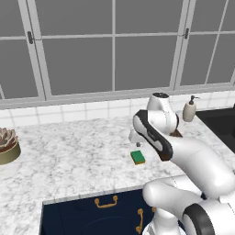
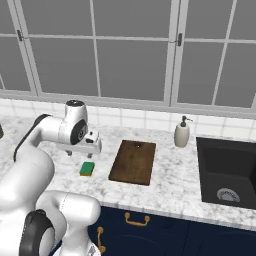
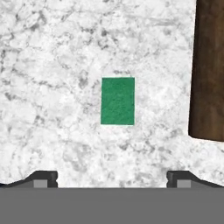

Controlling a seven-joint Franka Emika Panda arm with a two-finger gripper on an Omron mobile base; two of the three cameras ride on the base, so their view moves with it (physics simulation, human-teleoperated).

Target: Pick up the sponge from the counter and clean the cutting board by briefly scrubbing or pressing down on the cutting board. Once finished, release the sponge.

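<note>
The sponge [image 3: 117, 101] lies flat on the white marble counter [image 3: 52, 65], green top up, and also shows as a small green-and-yellow block [image 1: 137, 157] [image 2: 87, 168]. My gripper [image 3: 112, 179] hangs straight above it, open, fingertips [image 3: 43, 178] spread wide with nothing between them. From the base views the hand [image 2: 90, 151] [image 1: 137, 143] hovers a short way over the sponge, not touching. The dark brown cutting board [image 2: 133, 161] lies just right of the sponge; its edge [image 3: 210, 70] shows in the hand view. My arm hides most of the board [image 1: 176, 134] in the left base view.
A beige soap dispenser [image 2: 182, 132] [image 1: 189, 110] stands at the back by the tiled wall. A black sink [image 2: 227, 172] is set into the counter on the right. A potted succulent [image 1: 7, 146] sits far left. Navy cabinets with gold handles [image 2: 136, 220] run below.
</note>
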